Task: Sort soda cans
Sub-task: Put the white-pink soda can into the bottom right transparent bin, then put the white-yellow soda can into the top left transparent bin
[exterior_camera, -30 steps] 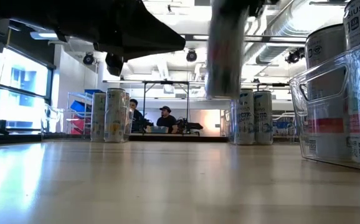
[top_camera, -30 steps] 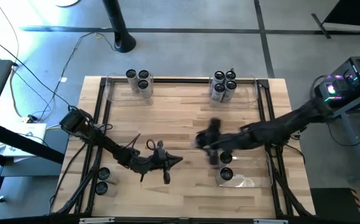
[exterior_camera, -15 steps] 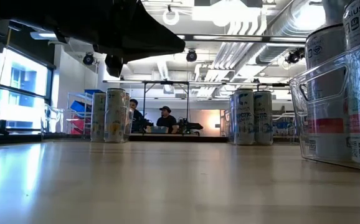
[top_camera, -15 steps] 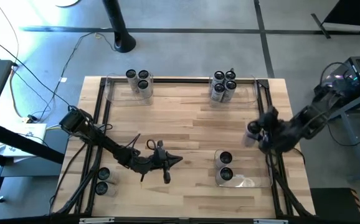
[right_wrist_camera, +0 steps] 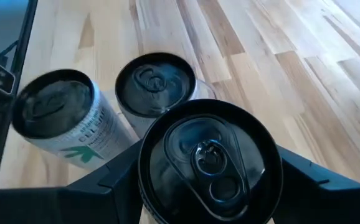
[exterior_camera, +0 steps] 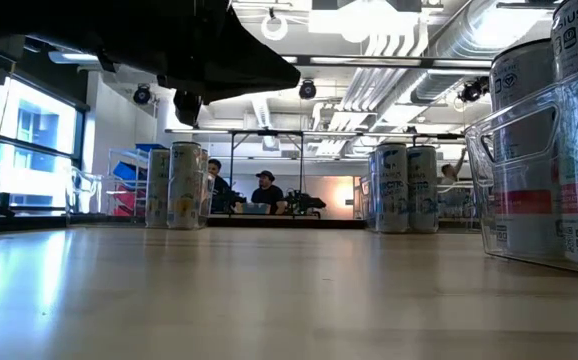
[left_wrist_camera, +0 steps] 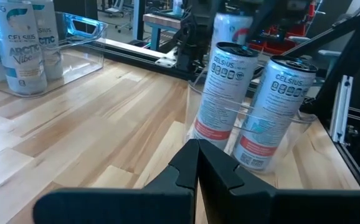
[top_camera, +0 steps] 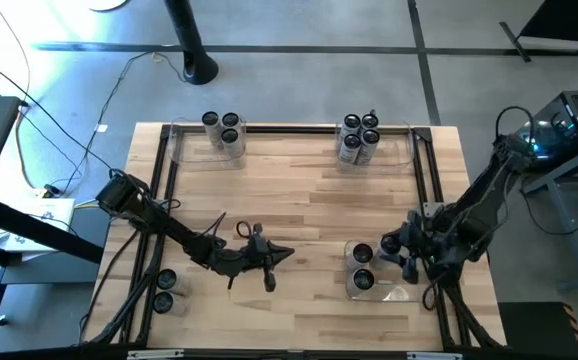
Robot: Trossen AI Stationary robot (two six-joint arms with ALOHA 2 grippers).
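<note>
- A soda can is gripped upright between the fingers of the right gripper, its dark top facing the wrist camera.
- The held can is carried above the clear bin at the near right of the counter, beside two cans already standing in that bin.
- In the left wrist view, those two cans are seen upright inside the clear bin, with the held can behind them.
- The left gripper is held over the near middle of the counter, its fingers pressed together on nothing.
- Three cans are standing in the far left bin, and a larger cluster of cans in the far right bin.
- Two more cans are standing at the near left edge of the counter.
- Two seated people are visible in the room beyond the counter.
</note>
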